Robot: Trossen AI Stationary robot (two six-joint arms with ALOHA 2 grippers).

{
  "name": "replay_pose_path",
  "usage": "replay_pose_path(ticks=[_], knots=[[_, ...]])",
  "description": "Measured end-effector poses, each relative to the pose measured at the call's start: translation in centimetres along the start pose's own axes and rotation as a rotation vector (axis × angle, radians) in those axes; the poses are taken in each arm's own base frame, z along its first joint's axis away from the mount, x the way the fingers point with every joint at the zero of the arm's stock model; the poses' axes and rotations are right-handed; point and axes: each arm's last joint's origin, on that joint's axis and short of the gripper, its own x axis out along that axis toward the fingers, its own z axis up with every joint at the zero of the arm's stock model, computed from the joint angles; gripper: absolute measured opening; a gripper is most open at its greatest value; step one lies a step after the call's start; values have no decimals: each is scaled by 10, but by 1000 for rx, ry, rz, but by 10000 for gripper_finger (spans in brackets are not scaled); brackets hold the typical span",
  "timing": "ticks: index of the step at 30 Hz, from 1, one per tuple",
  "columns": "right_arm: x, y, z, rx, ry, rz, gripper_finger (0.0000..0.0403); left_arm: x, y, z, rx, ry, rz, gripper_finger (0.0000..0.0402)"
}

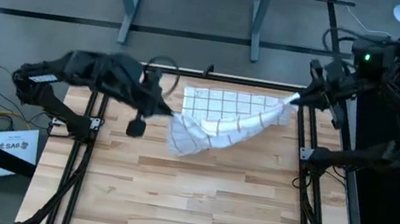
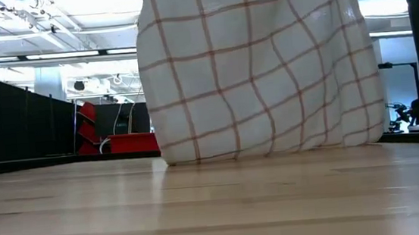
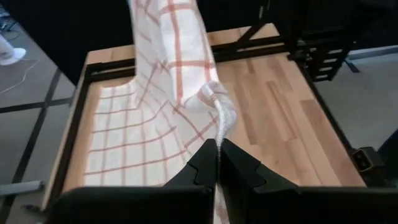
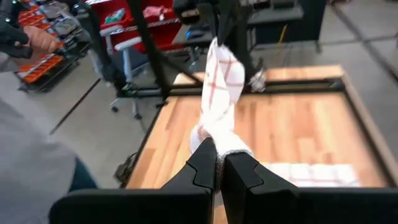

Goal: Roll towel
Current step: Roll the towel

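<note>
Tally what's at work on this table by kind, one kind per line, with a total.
Towel: 1, checked, held up between both arms
End effectors: 2, left end effector and right end effector, each shut on a towel corner
Table: 1, wooden
Total: 4

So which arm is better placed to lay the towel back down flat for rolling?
Probably both together. The left gripper and right gripper each pinch an end of the towel, stretched between them with its lower part on the table. Neither looks better placed.

Soft cloth towel (image 1: 223,120); matt wood table (image 1: 194,199).
</note>
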Motion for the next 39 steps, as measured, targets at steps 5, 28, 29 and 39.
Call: replay_pose_path(ticks=[5, 28, 29, 39], knots=[[16, 4, -35, 104, 88, 37, 0, 19, -29, -7, -15, 18, 30, 0], [52, 30, -183, 325, 119, -23, 0, 100, -107, -84, -294, 47, 89, 0], [54, 31, -185, 333, 135, -29, 0, 102, -109, -88, -302, 49, 84, 0], [90, 50, -206, 372, 197, -105, 0, 114, -133, -129, -295, 154, 59, 0]])
